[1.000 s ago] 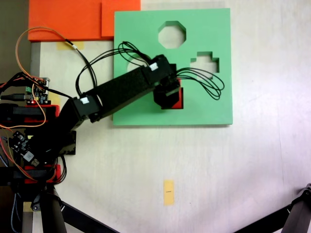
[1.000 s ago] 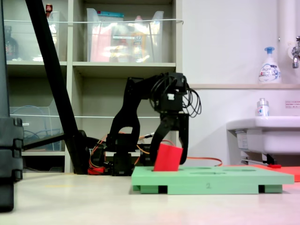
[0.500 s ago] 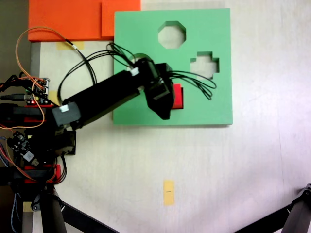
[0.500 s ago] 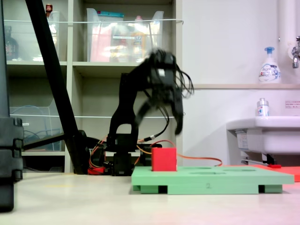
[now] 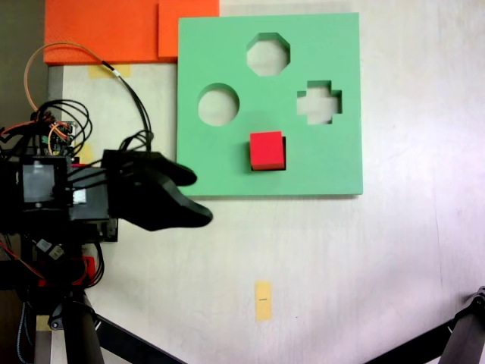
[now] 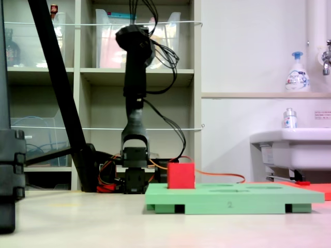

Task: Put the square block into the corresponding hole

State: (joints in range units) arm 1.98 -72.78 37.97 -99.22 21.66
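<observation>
- In the fixed view from above, the small bright red foam cube (image 5: 267,151) sits in the square cutout (image 5: 284,152) of the large flat green foam board (image 5: 318,45), with a thin dark sliver of the opening showing along its right side.
- The black gripper (image 5: 193,197) has pulled well away to the left, off the board and over the pale table (image 5: 364,265). A second ago it was right over the block; now the two are well apart, so the block stands on its own.
- Two dark tips show there, one above the other, with a gap between them, and nothing is held. I judge the jaws parted, though the blur leaves the width unclear.
- The round cutout (image 5: 218,105), the octagonal one (image 5: 268,54) and the cross-shaped one (image 5: 319,102) are bare, and a small yellow tape strip (image 5: 263,300) lies on the near table.
- In the low fixed view from the side, the red cube (image 6: 181,175) stands upright on the green board (image 6: 232,197), where a second ago it leaned tilted in the jaws. Much of it rises above the board's top; how deep it has sunk I cannot tell.
- The arm (image 6: 135,93) is folded up tall at the far left, in front of the shelves (image 6: 103,72).
- The placing looks done, to my eye.
</observation>
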